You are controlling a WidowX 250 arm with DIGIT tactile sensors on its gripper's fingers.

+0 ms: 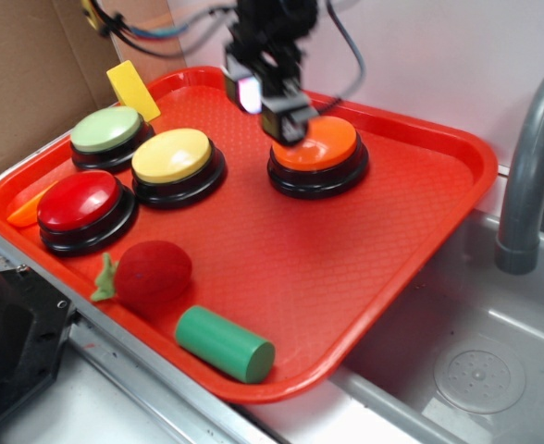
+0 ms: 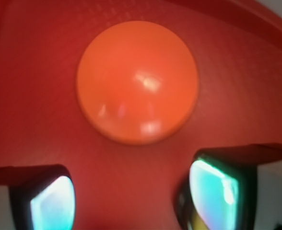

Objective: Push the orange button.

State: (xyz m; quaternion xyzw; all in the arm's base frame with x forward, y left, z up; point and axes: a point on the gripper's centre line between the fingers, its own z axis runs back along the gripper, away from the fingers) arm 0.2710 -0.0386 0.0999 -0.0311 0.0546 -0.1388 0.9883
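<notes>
Orange button (image 1: 319,144) lies just ahead of the gripper (image 1: 274,104), on the far part of the red tray (image 1: 420,213). In the wrist view its dome (image 2: 137,81) fills the space just ahead of the two fingertips (image 2: 52,203), which stand apart with nothing between them (the gap spans roughly the dome's width). Step in hand: moving beside the button; contact is not evident, though exterior blur makes this uncertain. The yellow button (image 1: 172,155) sits well off to one side.
</notes>
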